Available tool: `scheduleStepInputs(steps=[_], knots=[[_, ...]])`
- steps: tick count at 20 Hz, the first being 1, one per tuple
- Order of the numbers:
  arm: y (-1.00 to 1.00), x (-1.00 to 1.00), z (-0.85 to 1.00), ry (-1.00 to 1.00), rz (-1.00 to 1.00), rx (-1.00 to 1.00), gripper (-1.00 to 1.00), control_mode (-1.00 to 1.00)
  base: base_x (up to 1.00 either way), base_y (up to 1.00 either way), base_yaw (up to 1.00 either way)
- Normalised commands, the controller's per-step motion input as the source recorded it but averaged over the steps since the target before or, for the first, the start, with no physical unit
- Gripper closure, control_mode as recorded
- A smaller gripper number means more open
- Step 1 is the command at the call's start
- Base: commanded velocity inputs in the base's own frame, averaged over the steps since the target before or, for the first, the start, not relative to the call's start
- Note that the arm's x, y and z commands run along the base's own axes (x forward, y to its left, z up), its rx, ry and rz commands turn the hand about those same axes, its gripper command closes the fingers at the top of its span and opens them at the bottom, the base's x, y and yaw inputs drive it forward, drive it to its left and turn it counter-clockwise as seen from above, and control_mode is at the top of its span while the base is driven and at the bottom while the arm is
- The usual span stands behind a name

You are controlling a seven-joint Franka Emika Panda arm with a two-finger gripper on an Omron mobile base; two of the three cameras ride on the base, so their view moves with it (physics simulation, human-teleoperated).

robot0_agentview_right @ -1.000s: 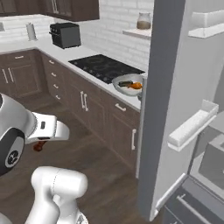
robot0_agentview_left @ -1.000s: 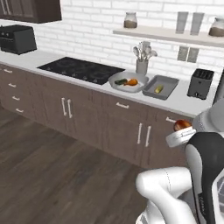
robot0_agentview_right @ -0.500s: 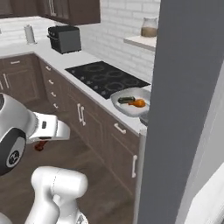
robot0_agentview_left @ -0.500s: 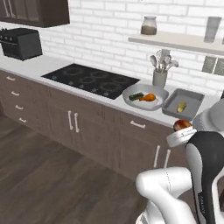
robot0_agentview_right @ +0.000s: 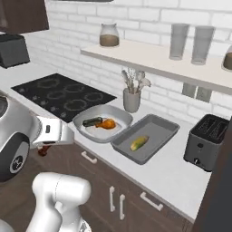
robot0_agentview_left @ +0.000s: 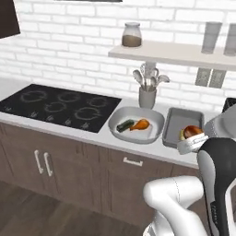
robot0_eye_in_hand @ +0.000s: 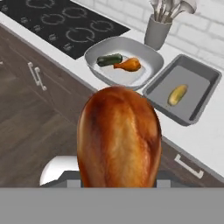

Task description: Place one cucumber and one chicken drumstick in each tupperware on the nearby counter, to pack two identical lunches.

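Observation:
My gripper (robot0_agentview_left: pixel 192 141) is shut on a reddish-brown chicken drumstick (robot0_eye_in_hand: pixel 118 138), which rises large in the hand view and hides the fingertips. It hangs in front of the counter (robot0_agentview_right: pixel 176 176). On the counter, a pale rounded tupperware (robot0_eye_in_hand: pixel 144 54) holds a dark green cucumber (robot0_eye_in_hand: pixel 109 59) and an orange drumstick (robot0_eye_in_hand: pixel 128 64). To its right, a darker grey rectangular tupperware (robot0_eye_in_hand: pixel 199 78) holds a yellow-green cucumber (robot0_eye_in_hand: pixel 177 94). From the right base view the held drumstick (robot0_agentview_right: pixel 43 150) sits low, below the counter's edge and left of the basin (robot0_agentview_right: pixel 120 114).
A black stovetop (robot0_agentview_left: pixel 57 106) lies left of the basin. A grey utensil holder (robot0_agentview_right: pixel 132 99) stands behind the containers, and a black toaster (robot0_agentview_right: pixel 206 140) to their right. A wall shelf (robot0_agentview_left: pixel 175 53) with jars hangs above. Brown cabinets (robot0_agentview_left: pixel 69 168) run under the counter.
The base has driven, so both base views have shifted and the containers now look nearer and more central. The reddish-brown drumstick stays in the shut gripper.

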Motion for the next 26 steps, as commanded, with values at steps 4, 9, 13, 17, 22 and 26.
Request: scheduleStepInputs(steps=[4, 9, 13, 17, 22, 26], knots=[[0.0, 0.0, 0.0, 0.0, 0.0, 0.0, 1.0, 1.0, 0.89, 0.15, -0.58], [0.0, 0.0, 0.0, 0.0, 0.0, 0.0, 1.0, 1.0, 0.19, -0.11, -0.66], [-0.04, 0.25, -0.07, 0.0, -0.08, 0.0, 1.0, -1.0, 0.36, -0.06, -0.36], [-0.01, 1.0, -0.48, 0.02, -0.22, 0.0, 1.0, -1.0, 0.0, 0.0, 0.0], [0.0, 1.0, -0.86, 0.08, -0.15, 0.03, 1.0, -1.0, 0.0, 0.0, 0.0], [0.0, 1.0, -0.97, 0.1, -0.08, 0.12, 1.0, -1.0, 0.0, 0.0, 0.0]])
